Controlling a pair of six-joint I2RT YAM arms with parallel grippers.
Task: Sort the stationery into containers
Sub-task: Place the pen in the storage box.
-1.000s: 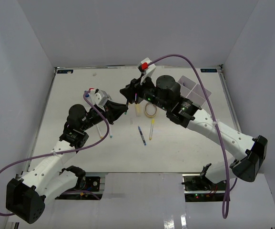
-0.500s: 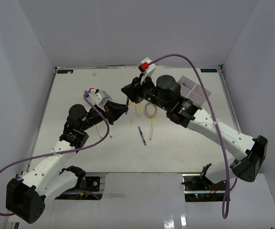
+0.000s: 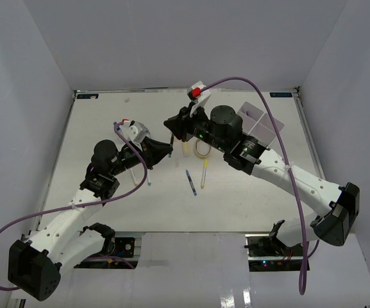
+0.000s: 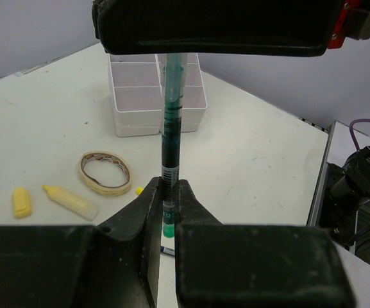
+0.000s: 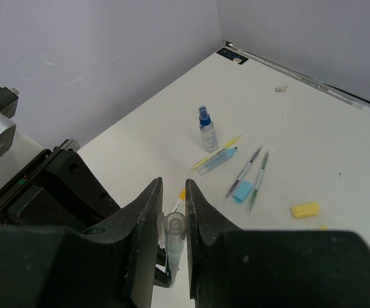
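Green pen: it is held in the air above the desk, between the two arms, and stands nearly upright in the left wrist view. The barrel is see-through and dark green inside, with a green tip at the lower end.
Left fingers: pressed together on the lower part of the pen, just above the green tip.
Right fingers: closed narrow on the clear upper end of the same pen, one finger on each side, and they seem to touch it.
Label on the pen: a small white strip with a barcode and tiny print, just above the left fingers. It is too small to read.
Tray: white, with four compartments, on the desk behind the pen. Nothing can be seen lying in it.
Roll of tape: a tan ring, nearly used up, flat on the desk in front of the tray.
Yellow marker and yellow block: on the desk just beside the roll of tape.
Spray bottle: clear with a blue cap, standing upright on the other side of the desk.
Loose pens: several lie near the bottle, with a blue block touching them.
Corner sticker: dark, with writing that cannot be read.
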